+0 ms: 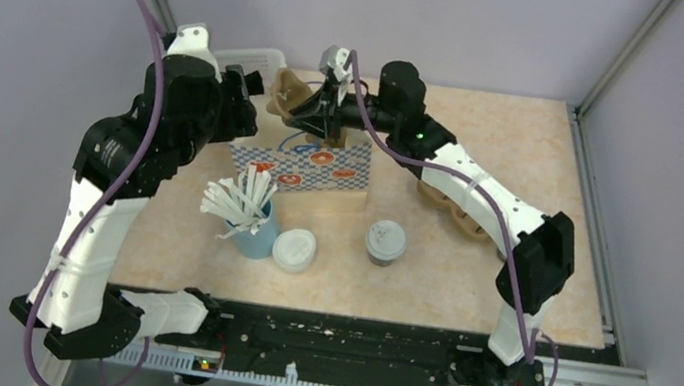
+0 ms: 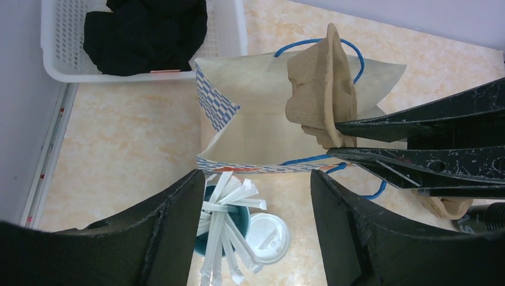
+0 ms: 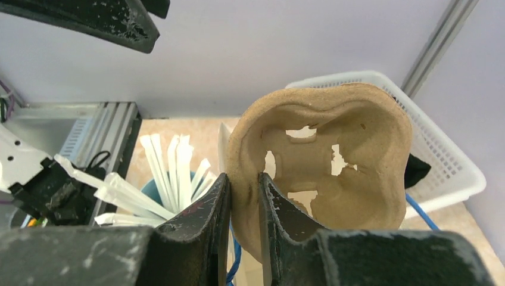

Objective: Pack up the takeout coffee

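The takeout coffee (image 1: 384,242), a dark cup with a greyish lid, stands upright on the table in front of the paper bag (image 1: 307,163); neither wrist view shows it. My right gripper (image 1: 317,109) is shut on a brown pulp cup carrier (image 1: 287,92) and holds it on edge over the bag's open mouth. In the right wrist view the fingers (image 3: 208,208) pinch the carrier (image 3: 333,173) at its rim. My left gripper (image 1: 248,101) is open and empty beside the bag's left end. In its own view it (image 2: 256,179) hovers above the bag (image 2: 268,119) and the carrier (image 2: 321,83).
A light blue cup of white straws (image 1: 250,226) and a loose white lid (image 1: 294,249) stand in front of the bag. A stack of pulp carriers (image 1: 461,212) lies under the right arm. A white basket (image 2: 53,59) holding something black sits at the back left.
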{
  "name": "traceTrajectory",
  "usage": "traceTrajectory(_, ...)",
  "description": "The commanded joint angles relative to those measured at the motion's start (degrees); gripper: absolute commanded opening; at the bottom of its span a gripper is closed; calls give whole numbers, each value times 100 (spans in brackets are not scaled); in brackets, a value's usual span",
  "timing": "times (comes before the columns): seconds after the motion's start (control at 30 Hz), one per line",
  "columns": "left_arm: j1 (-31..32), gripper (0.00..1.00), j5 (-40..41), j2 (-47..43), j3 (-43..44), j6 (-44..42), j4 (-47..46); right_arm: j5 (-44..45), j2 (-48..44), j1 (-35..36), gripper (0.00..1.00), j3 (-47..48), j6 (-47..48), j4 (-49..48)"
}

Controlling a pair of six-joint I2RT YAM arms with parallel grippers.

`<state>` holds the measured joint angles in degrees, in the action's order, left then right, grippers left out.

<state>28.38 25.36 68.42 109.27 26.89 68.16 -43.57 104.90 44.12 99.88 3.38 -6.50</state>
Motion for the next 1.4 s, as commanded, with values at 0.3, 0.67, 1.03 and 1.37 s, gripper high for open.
traceTrajectory(0.3,-21,72,-57,352,266,46,7,885,-142,289,0,1262,2152,3263)
traceTrajectory(0.67,-19,72,-93,306,296,-38,-48,1455,225,336,0,1638,2567,3968)
traceTrajectory(1.03,-21,73,-64,271,323,-157,-66,1989,868,535,10,2413,2429,4303)
traceTrajectory(1.37,-23,78,-361,228,103,-210,-226,2984,325,505,81,3267,171,4796)
